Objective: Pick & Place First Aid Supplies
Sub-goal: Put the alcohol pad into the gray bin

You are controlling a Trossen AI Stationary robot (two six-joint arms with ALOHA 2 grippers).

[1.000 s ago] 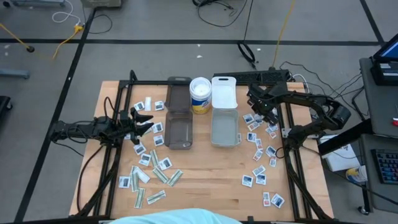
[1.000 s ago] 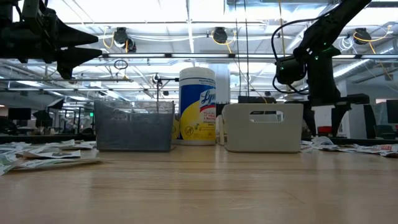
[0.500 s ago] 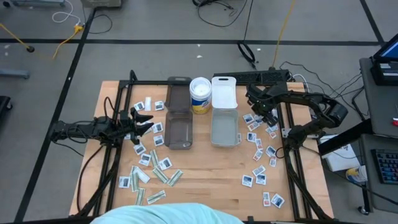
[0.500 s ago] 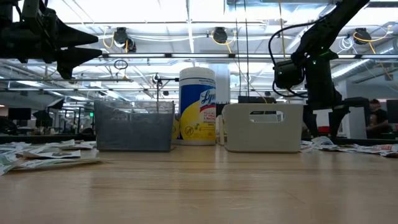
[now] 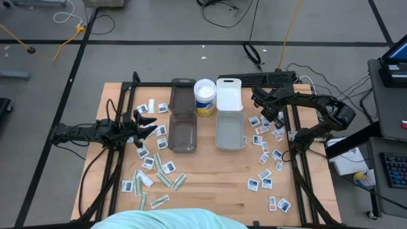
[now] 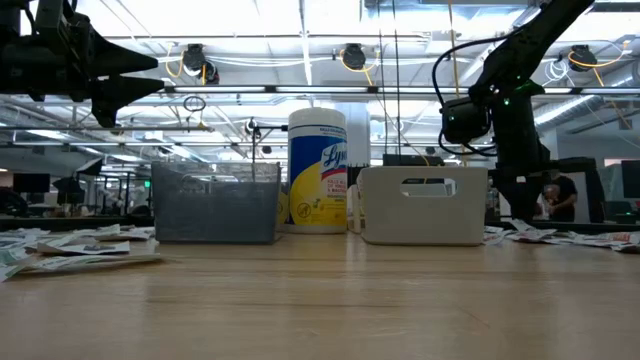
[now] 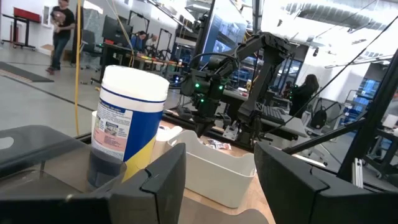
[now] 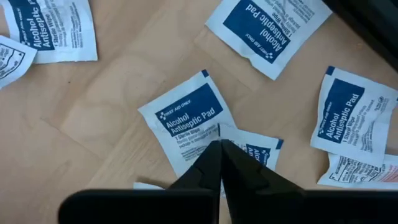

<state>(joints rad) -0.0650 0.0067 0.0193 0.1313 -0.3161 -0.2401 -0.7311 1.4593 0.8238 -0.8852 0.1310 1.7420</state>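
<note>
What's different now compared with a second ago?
The right tool has snapped shut, its tips meeting on an alcohol wipe packet among the packets right of the white bin. The left tool hasn't moved, still open above the table.

Centre blocked: smoky bin (image 5: 183,133), wipes canister (image 5: 205,97), white bin (image 5: 229,128) side by side. Bare surface (image 5: 213,184) in front of them. Packets (image 5: 156,168) crowd left side, more packets (image 5: 266,152) right.
</note>
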